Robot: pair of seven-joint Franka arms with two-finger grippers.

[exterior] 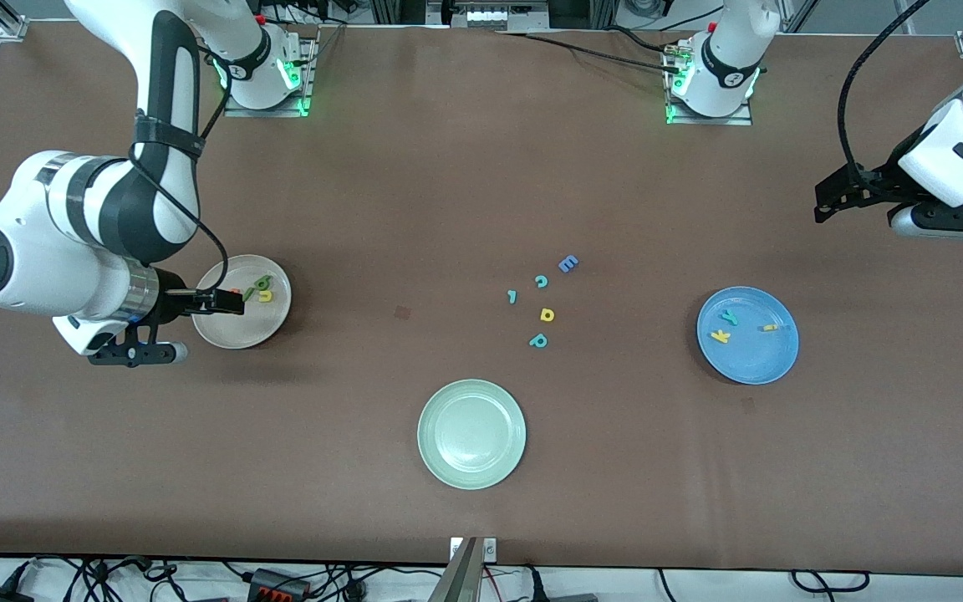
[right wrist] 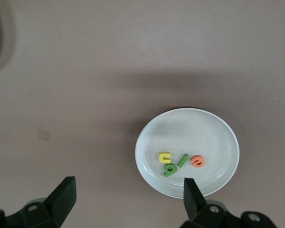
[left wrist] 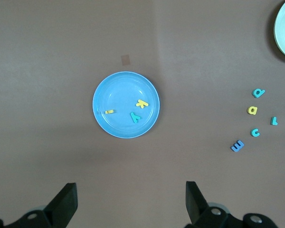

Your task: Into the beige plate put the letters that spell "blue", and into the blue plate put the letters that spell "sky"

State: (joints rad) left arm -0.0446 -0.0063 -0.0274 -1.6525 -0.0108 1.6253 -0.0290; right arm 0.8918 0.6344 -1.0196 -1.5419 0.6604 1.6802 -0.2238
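Letters b, l, u, e (right wrist: 180,161) lie inside the beige plate (right wrist: 218,137)

The beige plate (exterior: 241,333) lies near the table's right-arm end — green b (right wrist: 170,169), dark l (right wrist: 183,160), yellow u (right wrist: 165,157), orange e (right wrist: 197,161) inside. The blue plate (exterior: 747,361) near the left-arm end holds yellow k (left wrist: 142,103), teal y (left wrist: 135,116), yellow s (left wrist: 109,112).

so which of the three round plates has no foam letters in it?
The pale green plate, nearest the front camera. The beige plate holds four letters, the blue plate three.
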